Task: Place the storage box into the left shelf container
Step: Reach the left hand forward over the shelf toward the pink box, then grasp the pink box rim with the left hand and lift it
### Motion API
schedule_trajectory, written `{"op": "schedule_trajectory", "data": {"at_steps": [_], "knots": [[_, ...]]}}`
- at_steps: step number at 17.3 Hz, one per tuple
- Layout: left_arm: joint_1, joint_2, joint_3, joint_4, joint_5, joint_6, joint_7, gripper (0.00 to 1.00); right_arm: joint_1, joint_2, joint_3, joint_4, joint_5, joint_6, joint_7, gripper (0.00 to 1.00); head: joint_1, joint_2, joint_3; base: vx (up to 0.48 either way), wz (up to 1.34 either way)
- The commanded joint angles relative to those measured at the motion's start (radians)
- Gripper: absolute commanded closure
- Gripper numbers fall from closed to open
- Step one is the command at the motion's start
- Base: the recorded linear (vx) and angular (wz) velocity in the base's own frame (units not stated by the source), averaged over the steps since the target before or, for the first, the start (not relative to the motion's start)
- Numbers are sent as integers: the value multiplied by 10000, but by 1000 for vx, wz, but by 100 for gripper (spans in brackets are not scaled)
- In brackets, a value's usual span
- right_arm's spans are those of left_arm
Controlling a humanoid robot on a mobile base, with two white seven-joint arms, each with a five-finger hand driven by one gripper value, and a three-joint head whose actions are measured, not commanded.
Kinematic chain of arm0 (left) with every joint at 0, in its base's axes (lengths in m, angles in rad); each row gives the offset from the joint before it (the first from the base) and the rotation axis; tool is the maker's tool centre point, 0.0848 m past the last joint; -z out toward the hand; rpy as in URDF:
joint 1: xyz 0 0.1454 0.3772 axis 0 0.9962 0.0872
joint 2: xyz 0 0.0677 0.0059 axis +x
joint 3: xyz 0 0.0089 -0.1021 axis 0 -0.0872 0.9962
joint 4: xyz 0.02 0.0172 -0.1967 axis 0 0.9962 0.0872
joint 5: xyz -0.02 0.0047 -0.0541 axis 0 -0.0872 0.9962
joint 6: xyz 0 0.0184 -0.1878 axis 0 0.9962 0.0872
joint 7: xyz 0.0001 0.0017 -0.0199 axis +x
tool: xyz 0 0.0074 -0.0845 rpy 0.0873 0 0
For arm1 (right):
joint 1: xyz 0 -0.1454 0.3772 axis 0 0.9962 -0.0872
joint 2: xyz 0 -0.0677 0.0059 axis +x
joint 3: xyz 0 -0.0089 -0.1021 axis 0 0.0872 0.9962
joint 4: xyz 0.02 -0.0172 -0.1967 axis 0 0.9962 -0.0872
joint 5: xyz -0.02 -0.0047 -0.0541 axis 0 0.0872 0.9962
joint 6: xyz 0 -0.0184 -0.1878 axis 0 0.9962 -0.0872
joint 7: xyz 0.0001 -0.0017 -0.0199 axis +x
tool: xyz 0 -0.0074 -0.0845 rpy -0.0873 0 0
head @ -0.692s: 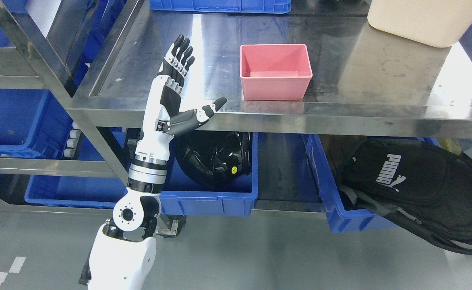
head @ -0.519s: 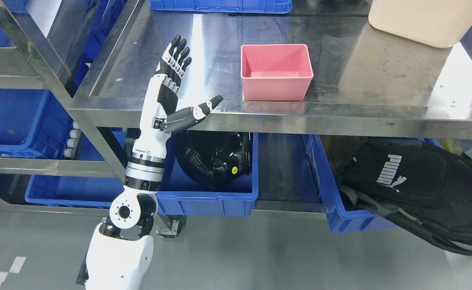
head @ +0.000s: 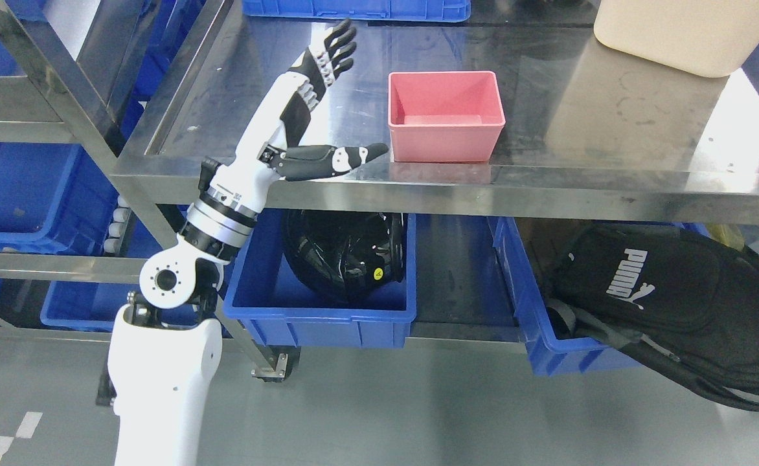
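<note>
An empty pink storage box (head: 445, 116) stands on the steel shelf top (head: 612, 123), close to its front edge. My left hand (head: 347, 97) hovers over the shelf just left of the box, open, with its fingers (head: 336, 48) stretched up and away and the thumb (head: 353, 156) pointing at the box's lower left corner. Hand and box stay apart, and the hand holds nothing. Below the shelf at the left sits a blue container (head: 269, 310) with a black helmet (head: 344, 255) in it. My right arm does not show.
A cream tub (head: 684, 29) stands at the shelf's back right and a blue crate (head: 353, 8) at the back. A black bag (head: 664, 304) lies in a second blue bin (head: 528, 317) at the lower right. More blue bins (head: 23, 194) fill the rack at left.
My left arm has swung up and to the right over the shelf, bringing the open hand closer to the pink box. The box has not moved.
</note>
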Motion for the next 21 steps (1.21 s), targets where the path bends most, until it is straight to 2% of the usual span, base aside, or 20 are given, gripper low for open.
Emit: {"op": "schedule_trajectory", "data": {"at_steps": [1, 4, 7, 9, 11, 14, 18, 21], "knots": [[-2567, 808, 525, 975, -1491, 1195, -3396, 0, 92, -174, -46, -174, 15, -1, 2, 0, 0, 0, 0, 0, 0], [-3425, 1025, -759, 2061, -2840, 1257, -3888, 3, 92, -174, -46, -174, 15, -1, 2, 0, 0, 0, 0, 0, 0], [-4285, 979, -1836, 3182, -3134, 1578, -4303, 6, 92, -174, -46, -174, 15, -1, 2, 0, 0, 0, 0, 0, 0], [-4517, 765, -2205, 3415, -3165, 2099, -4563, 6, 92, -174, -46, -174, 15, -1, 2, 0, 0, 0, 0, 0, 0], [-4686, 718, -2451, 3598, -3272, 2544, -4931, 9, 92, -174, -46, -174, 15, -1, 2, 0, 0, 0, 0, 0, 0], [-4702, 626, -2604, 3660, -3594, 2592, -5331, 12, 92, -174, -46, -174, 15, -1, 2, 0, 0, 0, 0, 0, 0], [-5176, 136, -2942, 4777, -4605, 2592, -5378, 12, 92, -174, -46, -174, 15, -1, 2, 0, 0, 0, 0, 0, 0], [-5468, 125, -3142, 5531, -5036, 2592, -5378, 15, 92, -174, -46, -174, 15, -1, 2, 0, 0, 0, 0, 0, 0]]}}
